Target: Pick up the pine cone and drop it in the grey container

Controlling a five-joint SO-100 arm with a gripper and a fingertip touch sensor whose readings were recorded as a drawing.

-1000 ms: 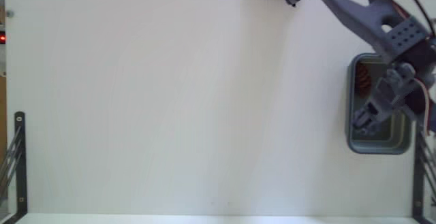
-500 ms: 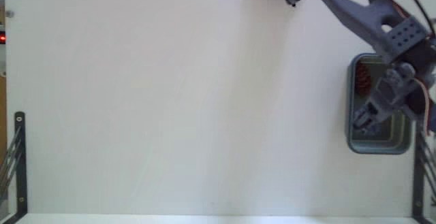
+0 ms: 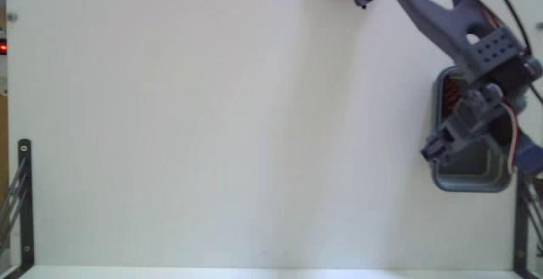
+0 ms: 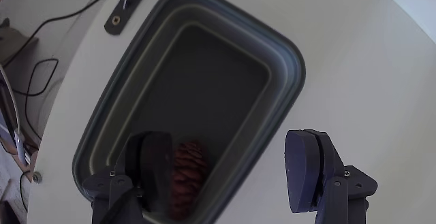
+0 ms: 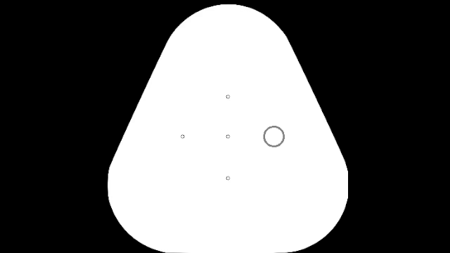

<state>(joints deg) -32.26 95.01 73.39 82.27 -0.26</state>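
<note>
In the fixed view I see the grey container (image 3: 469,180) at the table's (image 3: 212,126) right edge, my gripper (image 3: 434,150) above its left rim and the pine cone (image 3: 450,90) in its far end. In the wrist view the gripper (image 4: 228,163) is spread wide, grasping nothing; the pine cone (image 4: 188,176) lies inside the grey container (image 4: 225,26), beside one finger (image 4: 151,169).

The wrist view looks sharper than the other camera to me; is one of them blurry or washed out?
Fixed view: the white table is bright and nearly featureless, the arm soft-edged, the grey container small. Wrist view: the container rim is fairly crisp, its inside dark, so the pine cone reads dim; the open pincer sits close and slightly soft.
</note>
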